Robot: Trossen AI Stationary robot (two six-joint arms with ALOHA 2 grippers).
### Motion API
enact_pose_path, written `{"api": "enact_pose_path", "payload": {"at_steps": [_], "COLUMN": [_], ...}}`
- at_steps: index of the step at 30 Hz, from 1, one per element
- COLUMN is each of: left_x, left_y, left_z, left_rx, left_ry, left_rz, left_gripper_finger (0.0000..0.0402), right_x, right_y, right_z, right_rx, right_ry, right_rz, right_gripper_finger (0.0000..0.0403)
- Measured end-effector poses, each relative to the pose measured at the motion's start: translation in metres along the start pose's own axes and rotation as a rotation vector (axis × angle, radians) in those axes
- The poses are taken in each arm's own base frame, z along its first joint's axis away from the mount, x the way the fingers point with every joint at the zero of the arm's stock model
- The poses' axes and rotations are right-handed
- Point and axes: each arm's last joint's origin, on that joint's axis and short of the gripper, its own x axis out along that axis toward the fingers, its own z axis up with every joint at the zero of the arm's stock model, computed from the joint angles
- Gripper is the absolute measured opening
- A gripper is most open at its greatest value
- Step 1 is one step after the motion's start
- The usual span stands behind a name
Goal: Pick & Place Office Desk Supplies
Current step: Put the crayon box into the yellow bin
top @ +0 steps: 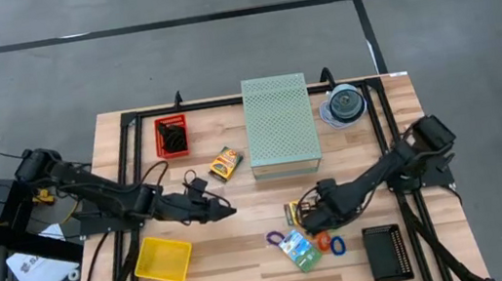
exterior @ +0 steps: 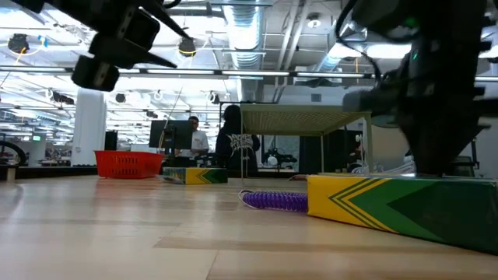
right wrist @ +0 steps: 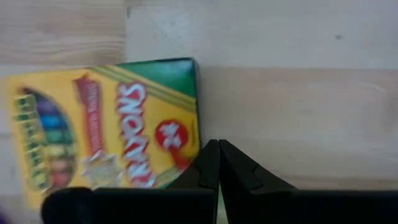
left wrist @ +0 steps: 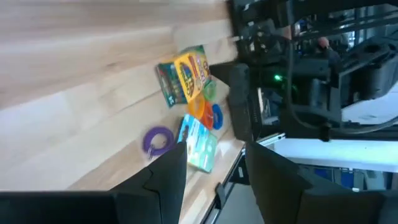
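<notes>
Yellow and green, the crayon box (right wrist: 106, 124) lies flat on the wooden table (top: 247, 249), just in front of the pale green perforated box (top: 280, 124); its face reads "CRAYONS" with "24". Beside it sit a purple loop (top: 275, 239), a green-blue packet (top: 299, 249), and orange (top: 322, 241) and blue loops (top: 338, 245). The right gripper (right wrist: 217, 163) reaches low over the crayon box's edge, fingers pressed together, holding nothing. The left gripper (top: 224, 210) hovers left of the perforated box, fingers (left wrist: 165, 180) parted and empty.
</notes>
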Motion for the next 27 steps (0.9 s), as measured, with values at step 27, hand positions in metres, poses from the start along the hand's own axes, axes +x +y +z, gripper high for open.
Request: {"api": "enact_pose_path", "payload": {"at_steps": [27], "left_x": [0.02], "left_y": [0.026], "left_z": [0.02], "left_rx": [-0.001], "left_ry": [-0.019], "left_rz": [0.216], "left_gripper_finger": [0.0159], "right_x": [0.022], "right_y": [0.033], "right_z": [0.029], "right_rx": [-0.005], "right_ry": [-0.136], "right_rz": [0.079], "right_gripper_finger": [0.0]}}
